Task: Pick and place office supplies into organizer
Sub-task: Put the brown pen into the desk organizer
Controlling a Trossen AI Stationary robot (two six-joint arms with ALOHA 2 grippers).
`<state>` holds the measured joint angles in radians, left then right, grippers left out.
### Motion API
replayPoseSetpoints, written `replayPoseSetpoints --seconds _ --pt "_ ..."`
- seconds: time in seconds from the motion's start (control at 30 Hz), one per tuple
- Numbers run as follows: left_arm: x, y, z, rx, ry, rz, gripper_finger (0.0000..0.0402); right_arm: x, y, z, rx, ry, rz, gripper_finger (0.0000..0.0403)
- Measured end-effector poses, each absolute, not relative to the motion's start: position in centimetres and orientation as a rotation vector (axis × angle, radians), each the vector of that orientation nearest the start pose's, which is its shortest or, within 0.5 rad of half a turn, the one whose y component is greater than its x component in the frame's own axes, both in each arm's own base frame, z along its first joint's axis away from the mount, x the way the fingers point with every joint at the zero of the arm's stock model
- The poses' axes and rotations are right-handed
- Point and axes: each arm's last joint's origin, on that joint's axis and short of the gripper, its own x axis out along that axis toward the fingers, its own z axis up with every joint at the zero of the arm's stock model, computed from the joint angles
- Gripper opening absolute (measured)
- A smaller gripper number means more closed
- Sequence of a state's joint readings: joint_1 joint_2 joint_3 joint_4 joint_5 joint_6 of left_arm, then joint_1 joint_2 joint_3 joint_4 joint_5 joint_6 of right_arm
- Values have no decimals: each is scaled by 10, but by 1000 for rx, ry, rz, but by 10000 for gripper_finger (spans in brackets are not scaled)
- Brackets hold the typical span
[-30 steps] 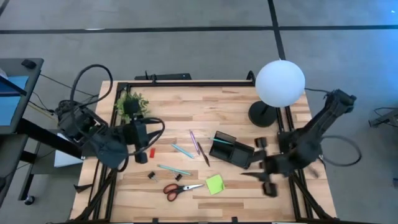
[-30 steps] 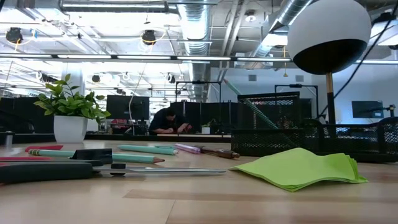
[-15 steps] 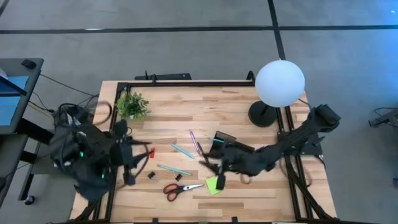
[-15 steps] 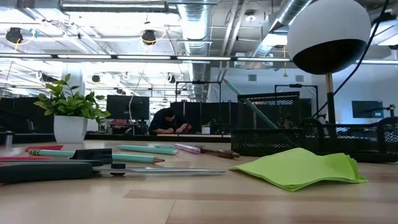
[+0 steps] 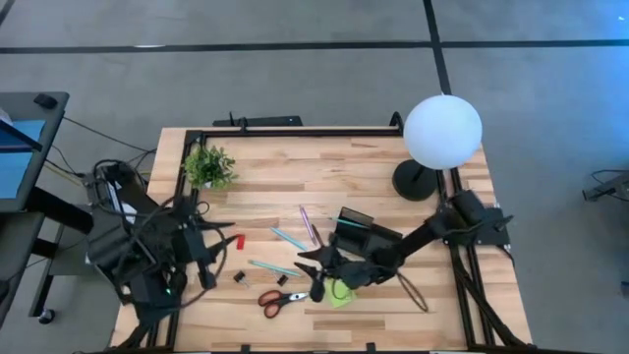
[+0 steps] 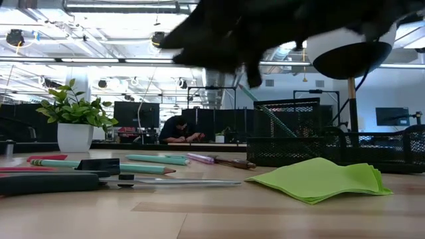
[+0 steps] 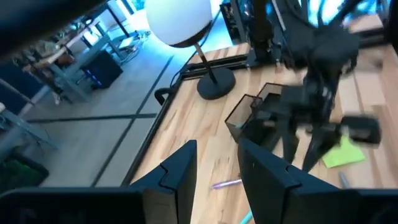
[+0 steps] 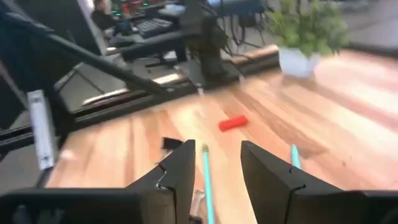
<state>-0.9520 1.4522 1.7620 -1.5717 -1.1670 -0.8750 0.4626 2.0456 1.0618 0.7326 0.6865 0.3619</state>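
Note:
Red-handled scissors (image 5: pixel 285 298), two teal pens (image 5: pixel 274 267) (image 5: pixel 288 237), a purple pen (image 5: pixel 308 221), a red block (image 5: pixel 239 239) and black clips (image 5: pixel 239 278) lie flat on the wooden table. The lime-green sticky pad (image 5: pixel 341 294) lies partly under my right arm. The black organizer (image 5: pixel 356 231) stands at the middle right. My right gripper (image 5: pixel 307 273) hangs open above the near teal pen (image 8: pixel 205 177), pointing toward the table's left. My left gripper (image 5: pixel 214 258) is open above the table's left part, near the red block, holding nothing.
A white globe lamp (image 5: pixel 442 133) stands on its black base (image 5: pixel 416 181) at the far right. A small potted plant (image 5: pixel 208 167) stands at the far left. In the low view my right arm (image 6: pixel 265 30) is a dark blur high above the pad (image 6: pixel 319 178).
My right gripper has swept from the table's right edge toward the left and down, passing over the organizer, and has rolled; it now hangs over the near teal pen. My left gripper has drawn back toward the near left and sunk. No item has moved.

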Motion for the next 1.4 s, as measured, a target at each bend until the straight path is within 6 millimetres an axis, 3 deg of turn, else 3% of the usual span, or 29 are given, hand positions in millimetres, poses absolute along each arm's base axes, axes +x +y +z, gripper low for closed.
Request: replayPoseSetpoints --seconds 0.13,0.3,0.53,0.9,1.4 --pt "147 -162 419 215 475 403 114 390 169 127 170 227 -288 124" --pt "141 -157 407 208 494 403 114 391 181 129 8 344 -428 122" --pt "142 -158 388 228 514 428 114 386 201 147 112 364 -562 105" --pt "142 -158 387 213 511 432 114 358 206 124 255 499 -674 98" --pt "142 -158 387 218 513 430 114 355 198 117 314 657 -663 98"
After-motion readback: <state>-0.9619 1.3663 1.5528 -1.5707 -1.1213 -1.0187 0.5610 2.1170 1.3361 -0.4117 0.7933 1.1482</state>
